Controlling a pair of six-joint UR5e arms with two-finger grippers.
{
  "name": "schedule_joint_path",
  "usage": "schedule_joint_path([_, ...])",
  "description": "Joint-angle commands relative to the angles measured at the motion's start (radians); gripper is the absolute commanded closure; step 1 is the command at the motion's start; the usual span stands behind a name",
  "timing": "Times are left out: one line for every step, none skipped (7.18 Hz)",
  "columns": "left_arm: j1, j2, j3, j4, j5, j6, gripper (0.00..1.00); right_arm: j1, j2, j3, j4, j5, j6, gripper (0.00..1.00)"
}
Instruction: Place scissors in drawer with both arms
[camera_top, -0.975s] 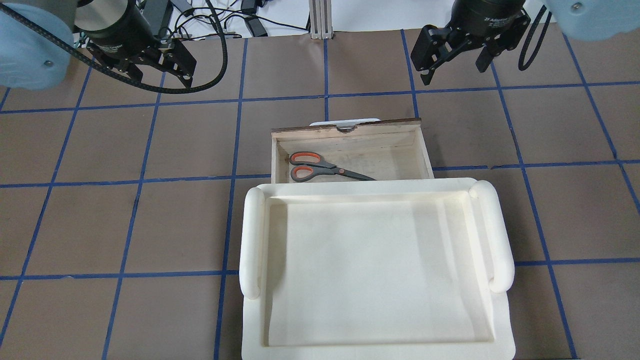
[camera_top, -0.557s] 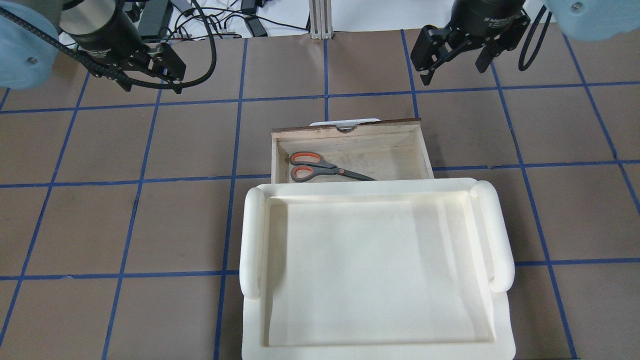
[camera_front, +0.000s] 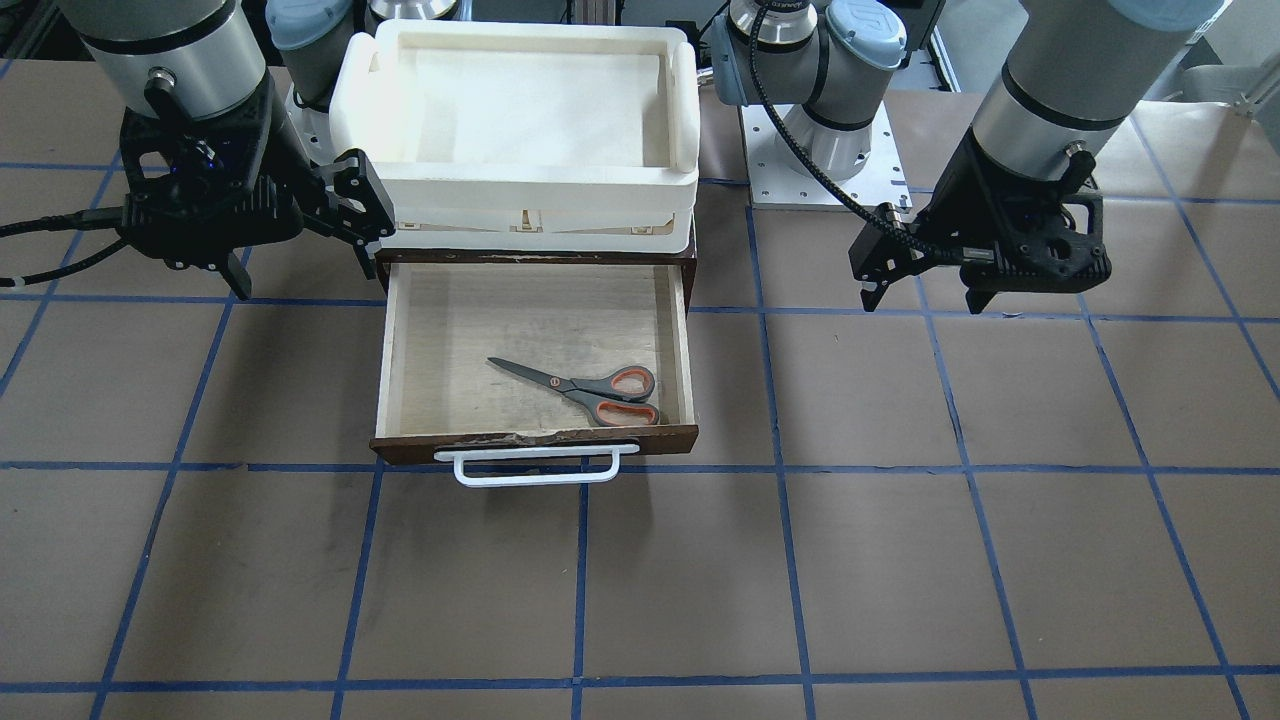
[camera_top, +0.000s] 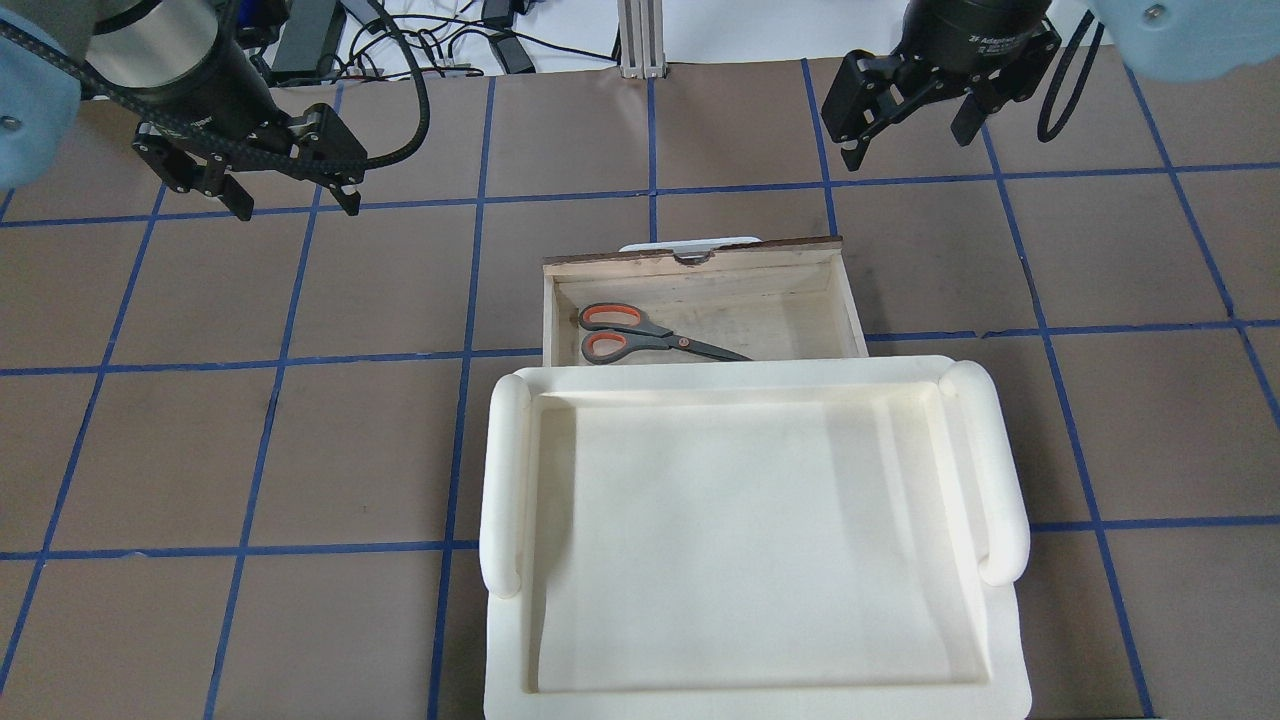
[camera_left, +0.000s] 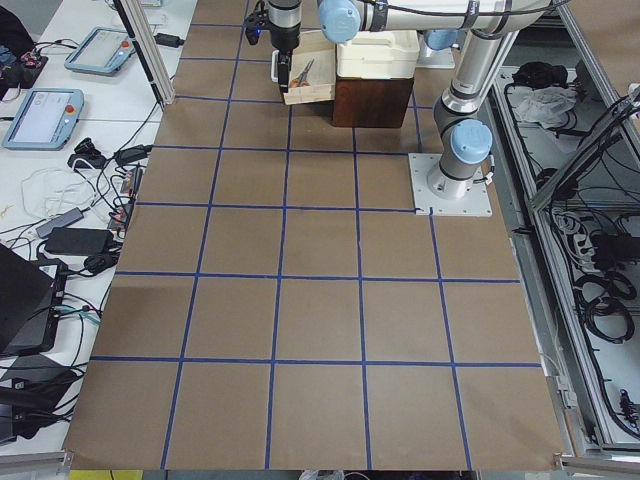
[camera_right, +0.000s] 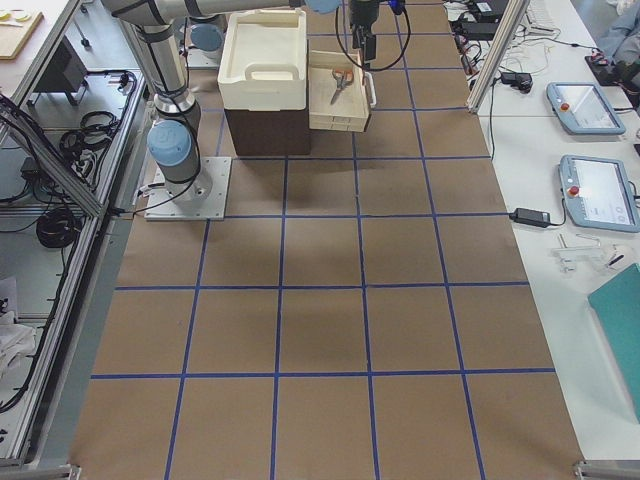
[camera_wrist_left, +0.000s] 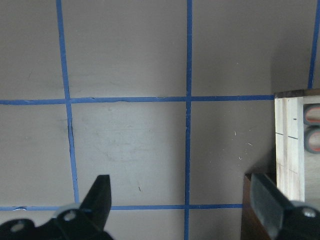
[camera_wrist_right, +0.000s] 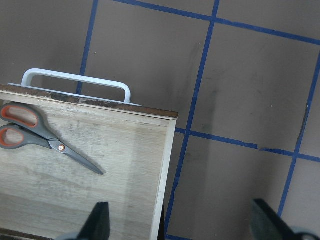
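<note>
Both aloft either side of drawer (camera_top: 780, 320): left gripper (camera_top: 297, 205), right gripper (camera_top: 907, 145), fingers apart

Bright, flat light from overhead fills the room — shadows on the brown table (camera_top: 300, 450) are faint and soft-edged. The cream tray (camera_top: 505, 470) comes out nearly washed white, its rim hard to read. The drawer (camera_top: 845, 310) dims a little along its inner walls. In the right wrist view the right gripper (camera_wrist_right: 180, 207) has blurred fingers (camera_wrist_right: 98, 222) at the bottom edge; the left wrist view looks greyer, duller.
</note>
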Motion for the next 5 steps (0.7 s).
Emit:
schedule_joint_path([-0.003, 0.019, -0.028, 0.007, -0.003, -0.062, 0.0, 0.001, 0.0, 0.0, 0.001, 0.0, 0.0, 0.0])
schedule_joint_path([-0.003, 0.017, -0.03, 0.009, -0.003, -0.064, 0.0, 0.001, 0.0, 0.0, -0.001, 0.002, 0.0, 0.0])
schedule_joint_path([-0.003, 0.019, -0.03, 0.006, -0.003, -0.065, 0.0, 0.0, 0.0, 0.0, -0.001, -0.001, -0.002, 0.0])
schedule_joint_path([-0.006, 0.02, -0.03, 0.006, -0.003, -0.067, 0.0, 0.001, 0.0, 0.0, -0.001, 0.003, -0.002, 0.0])
schedule_joint_path([-0.026, 0.028, -0.031, 0.004, 0.001, -0.065, 0.0, 0.0, 0.0, 0.0, -0.001, 0.0, -0.003, 0.0])
